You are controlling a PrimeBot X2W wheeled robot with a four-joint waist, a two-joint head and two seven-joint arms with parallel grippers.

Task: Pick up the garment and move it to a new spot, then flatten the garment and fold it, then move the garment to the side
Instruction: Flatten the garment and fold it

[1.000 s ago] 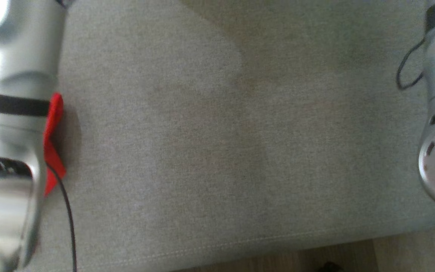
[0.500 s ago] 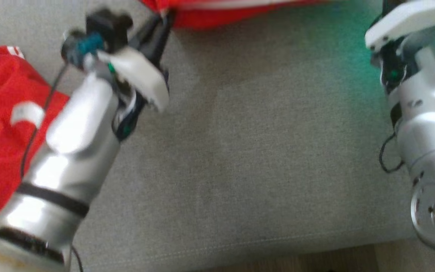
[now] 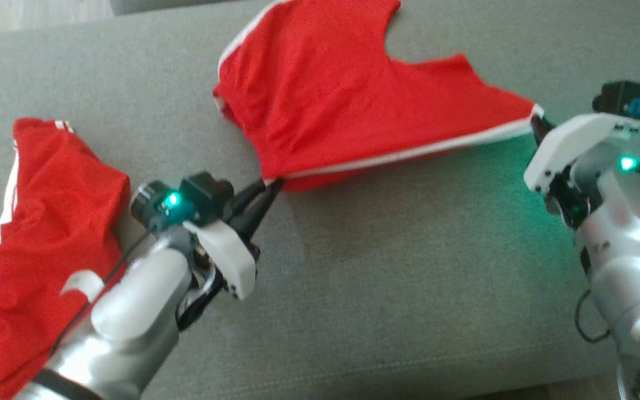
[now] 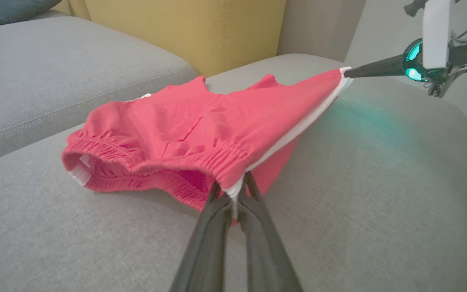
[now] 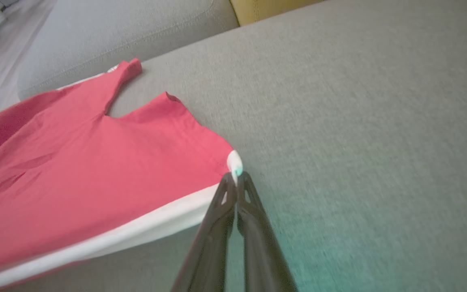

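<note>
Currently left gripper (image 4: 231,195) is clamped on the elastic waistband corner of the red shorts (image 3: 342,105), right at the white side stripe. Right gripper (image 5: 236,178) is pinched tight on the leg-hem corner at the far end of the same stripe. That striped edge is held lifted and pulled taut between the two grippers, while the rest of the shorts sags down and rests on the grey sofa cushion (image 3: 409,289), toward its far middle part. Waistband mouth is seen gaping and bunched, one leg spread fairly flat. A second red garment (image 3: 48,222) is seen crumpled at the robot's left on the same cushion, apart from the held one. Handling is judged as thin, light, limp fabric with no stiffness, so it will drape and fold wherever unsupported; slip is judged likely only if a single thin layer is pinched. Best hold is judged to be the thicker spots, elastic waistband and stitched hem corners, as gripped now, with tension kept up so the cloth can be laid flat for folding.
</note>
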